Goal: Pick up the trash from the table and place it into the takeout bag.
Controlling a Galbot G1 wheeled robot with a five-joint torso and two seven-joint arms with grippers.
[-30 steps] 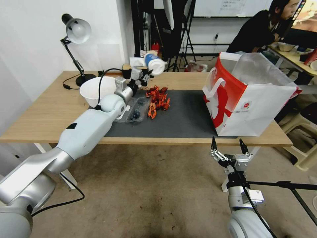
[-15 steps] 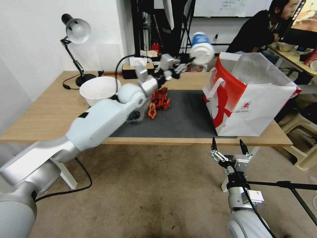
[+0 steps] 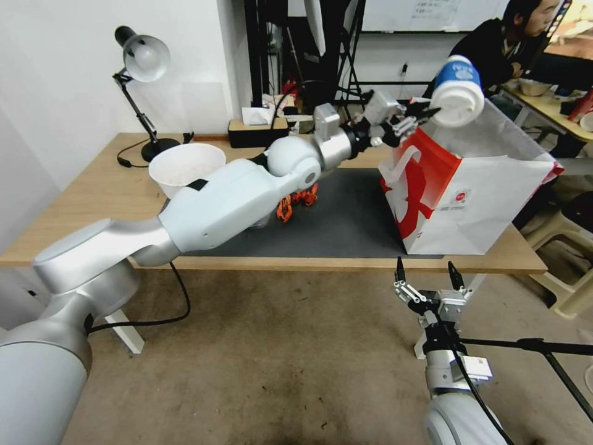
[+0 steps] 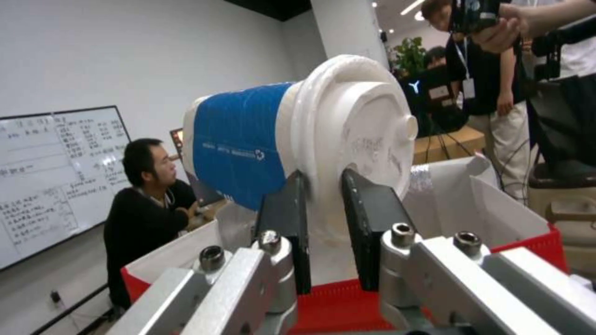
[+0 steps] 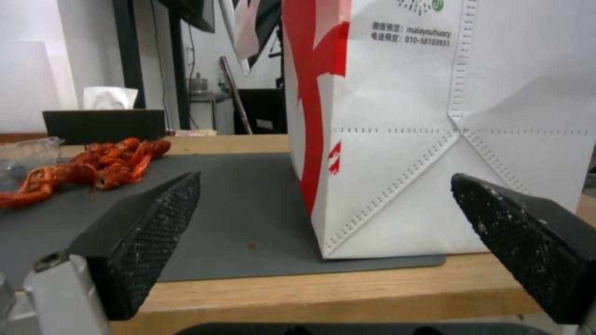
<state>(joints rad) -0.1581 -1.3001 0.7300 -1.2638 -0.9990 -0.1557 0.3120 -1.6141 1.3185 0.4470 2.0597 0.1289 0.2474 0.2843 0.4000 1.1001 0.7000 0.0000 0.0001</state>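
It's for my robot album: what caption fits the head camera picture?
Left gripper holds the blue-and-white cup above the open takeout bag; right gripper waits open in front of the table.

The left arm [image 3: 235,191] hides most of the red scraps [image 3: 295,203] on the dark mat [image 3: 346,222]. The takeout bag [image 3: 460,198] interior is partly visible. In the right wrist view, the picture edge cuts off the bag top.

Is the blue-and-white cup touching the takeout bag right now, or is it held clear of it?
Apart. In the head view the blue-and-white cup, pinched at its lid rim by the left gripper, hangs above the takeout bag, with the pale lining visible below it.
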